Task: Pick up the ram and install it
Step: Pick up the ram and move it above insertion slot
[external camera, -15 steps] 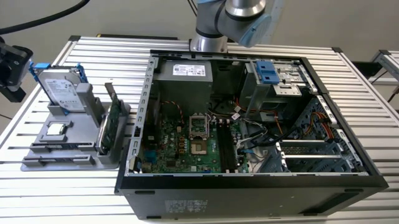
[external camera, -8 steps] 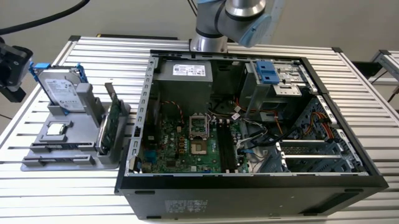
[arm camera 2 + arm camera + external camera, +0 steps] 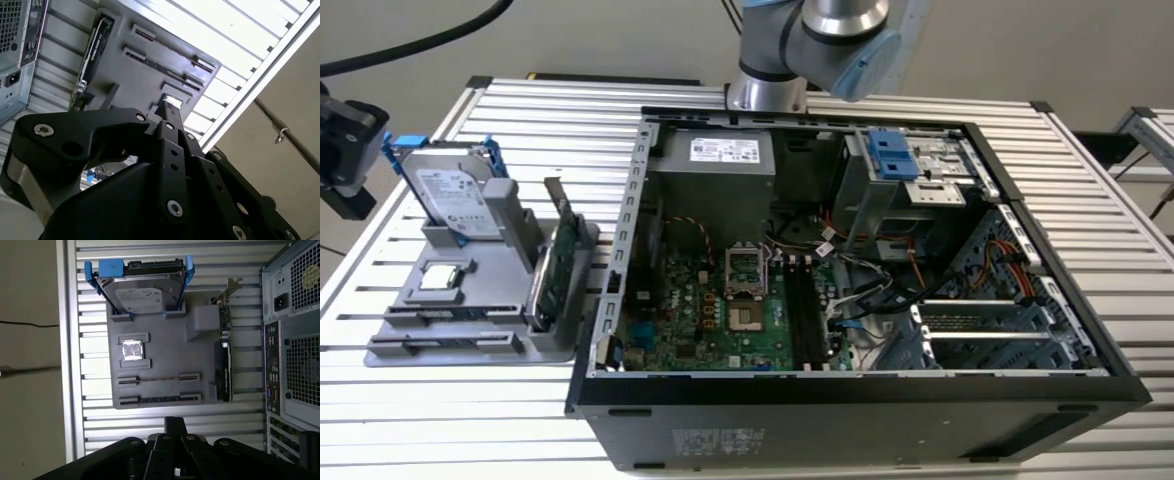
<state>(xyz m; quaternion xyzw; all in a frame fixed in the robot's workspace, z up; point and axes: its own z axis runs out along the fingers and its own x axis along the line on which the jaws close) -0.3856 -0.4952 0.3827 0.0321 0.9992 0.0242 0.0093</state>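
A thin dark strip that I take for the ram (image 3: 167, 399) lies edge-on in the outermost long slot of the grey holder tray (image 3: 160, 347). The same strip shows in the exterior view (image 3: 454, 345) and in the second wrist view (image 3: 175, 49). My black gripper (image 3: 350, 195) hangs at the exterior view's far left, above and beside the tray. Both wrist views show its fingers pressed together, in the second (image 3: 169, 107) and in the first (image 3: 175, 421), with nothing between them. It touches nothing.
The tray also carries a silver hard drive with blue rails (image 3: 454, 190), a small square chip (image 3: 440, 278) and an upright green expansion card (image 3: 558, 270). The open computer case (image 3: 620, 260) stands to the exterior view's right, its motherboard (image 3: 720, 310) and black memory slots (image 3: 803, 310) exposed.
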